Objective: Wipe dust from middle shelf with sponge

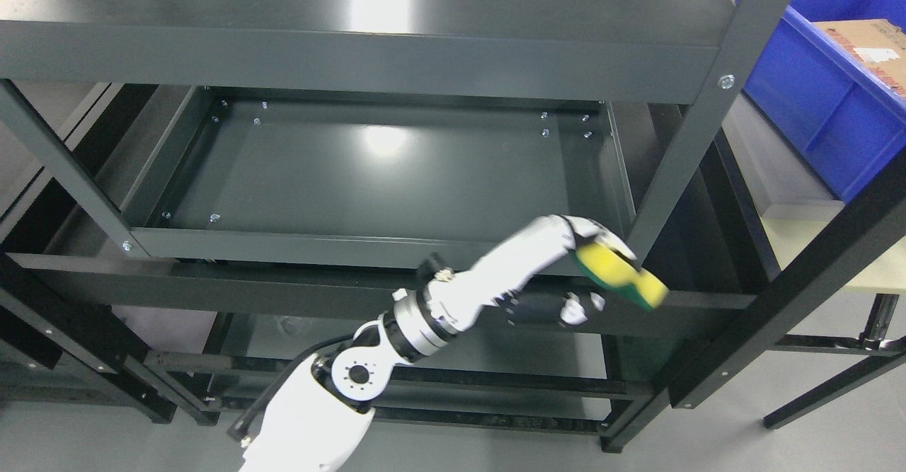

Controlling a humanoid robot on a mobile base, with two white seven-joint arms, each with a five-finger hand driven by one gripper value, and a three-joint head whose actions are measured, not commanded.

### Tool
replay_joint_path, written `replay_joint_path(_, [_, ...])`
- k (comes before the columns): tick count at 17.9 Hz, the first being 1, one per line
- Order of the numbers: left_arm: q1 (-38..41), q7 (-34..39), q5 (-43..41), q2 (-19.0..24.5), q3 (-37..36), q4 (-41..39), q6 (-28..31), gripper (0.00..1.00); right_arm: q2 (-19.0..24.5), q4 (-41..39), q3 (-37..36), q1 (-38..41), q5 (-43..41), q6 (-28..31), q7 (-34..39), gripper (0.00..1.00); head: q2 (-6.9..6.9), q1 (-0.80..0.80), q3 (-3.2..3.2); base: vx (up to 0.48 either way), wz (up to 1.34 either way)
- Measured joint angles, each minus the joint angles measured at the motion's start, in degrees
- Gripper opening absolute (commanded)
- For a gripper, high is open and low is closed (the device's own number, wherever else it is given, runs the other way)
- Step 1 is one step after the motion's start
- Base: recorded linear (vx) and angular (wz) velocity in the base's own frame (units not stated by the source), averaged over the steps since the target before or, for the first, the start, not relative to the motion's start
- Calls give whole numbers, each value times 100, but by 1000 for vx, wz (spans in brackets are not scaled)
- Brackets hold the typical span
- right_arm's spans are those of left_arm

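Gripping spongy yellow-green sponge [623,274], left robot hand [566,256] beside glossy metal middle shelf [382,175].

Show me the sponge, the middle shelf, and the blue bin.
sponge [623,274], head view, yellow face
middle shelf [396,182], head view, bare tray floor
blue bin [814,90], head view, outer side wall

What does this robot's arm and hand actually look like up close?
The left arm has smooth white shells, a round white joint with a ring of small holes, then silver and black wrist rings. A black cable runs alongside. The left hand is white, with black parts beneath.
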Motion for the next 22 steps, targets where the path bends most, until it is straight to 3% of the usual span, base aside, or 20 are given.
replay_joint_path(4, [321,43,659,-21,1098,11,1522,18,0,0,0,0,0,0,0,100,0,0,0,-1,5])
replay_joint_path(7, [420,46,970,-34,1899,-30,2108,18,0,0,0,0,0,0,0,100,0,0,0,0,0])
replay_joint_path(13, [559,32,1272,-49,3156,-344,2291,20,0,0,0,0,0,0,0,100,0,0,0,0,0])
replay_joint_path(22, [832,-18,1528,-60,4191,-619,2244,21,0,0,0,0,0,0,0,100,0,0,0,0,0])
